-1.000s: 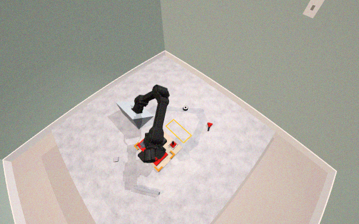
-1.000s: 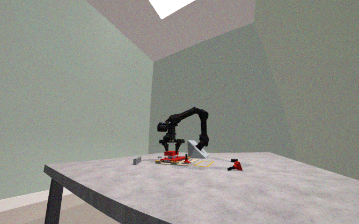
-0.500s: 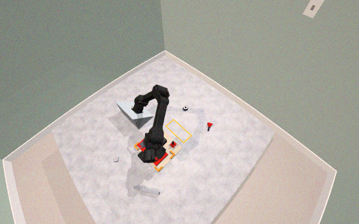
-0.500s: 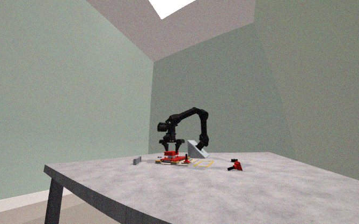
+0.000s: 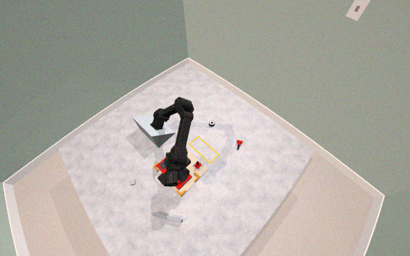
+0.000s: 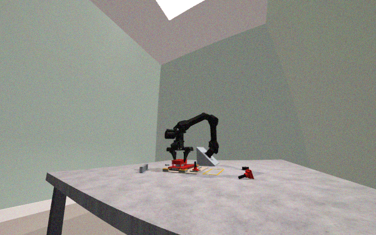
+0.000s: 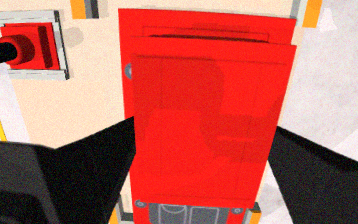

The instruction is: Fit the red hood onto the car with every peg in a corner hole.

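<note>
My gripper (image 6: pixel 180 160) (image 7: pixel 202 126) points down and is shut on the red hood (image 6: pixel 179 161) (image 7: pixel 180 155), one finger against each long side. The hood is over the red chassis (image 6: pixel 170 168) (image 7: pixel 127 22) (image 5: pixel 184 182), which sits in the jig (image 5: pixel 202 170) (image 7: pixel 90 105) with orange corners. In the wrist view the hood looks slightly skewed to the chassis. Grey round spots show by its upper left and lower corners. A narrow pale band shows beneath the hood in the exterior view; whether it touches the deck is unclear. The engine and holes are hidden.
A red part with a black stem (image 5: pixel 197 165) (image 6: pixel 195 168) (image 7: pixel 50 47) stands beside the chassis. A yellow outline (image 5: pixel 208 145) lies beyond. Around are a red-and-black part (image 5: pixel 239 143) (image 6: pixel 249 174), a round part (image 5: pixel 211 122), a grey wedge (image 6: pixel 203 157) and a grey bar (image 6: pixel 143 168).
</note>
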Controlling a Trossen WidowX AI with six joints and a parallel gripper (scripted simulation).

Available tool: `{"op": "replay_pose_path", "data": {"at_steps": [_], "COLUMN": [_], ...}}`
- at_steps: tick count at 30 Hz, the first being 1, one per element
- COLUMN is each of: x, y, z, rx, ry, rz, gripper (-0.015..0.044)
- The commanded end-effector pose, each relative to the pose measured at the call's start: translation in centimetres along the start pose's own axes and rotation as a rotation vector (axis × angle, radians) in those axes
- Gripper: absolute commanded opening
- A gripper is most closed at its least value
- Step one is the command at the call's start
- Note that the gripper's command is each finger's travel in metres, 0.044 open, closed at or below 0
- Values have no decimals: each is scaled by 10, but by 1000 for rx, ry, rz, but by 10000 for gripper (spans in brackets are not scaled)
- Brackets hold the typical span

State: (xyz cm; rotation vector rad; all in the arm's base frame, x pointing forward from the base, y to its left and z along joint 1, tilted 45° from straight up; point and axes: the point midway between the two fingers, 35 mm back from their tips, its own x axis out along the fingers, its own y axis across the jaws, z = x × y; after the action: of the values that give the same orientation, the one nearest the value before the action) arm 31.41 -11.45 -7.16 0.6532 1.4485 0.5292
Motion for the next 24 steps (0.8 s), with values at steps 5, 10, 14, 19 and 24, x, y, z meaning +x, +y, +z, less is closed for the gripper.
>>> {"op": "replay_pose_path", "data": {"at_steps": [5,10,14,19,24], "x": [5,7,8,6,4], "y": [0,0,0,0,0], "z": [0,0,0,0,0], "rx": [7,7,7,6,6], "ry": [-3,-3,-3,-2,-2], "rz": [5,5,5,4,4], "gripper": [0,0,0,0,0]}}
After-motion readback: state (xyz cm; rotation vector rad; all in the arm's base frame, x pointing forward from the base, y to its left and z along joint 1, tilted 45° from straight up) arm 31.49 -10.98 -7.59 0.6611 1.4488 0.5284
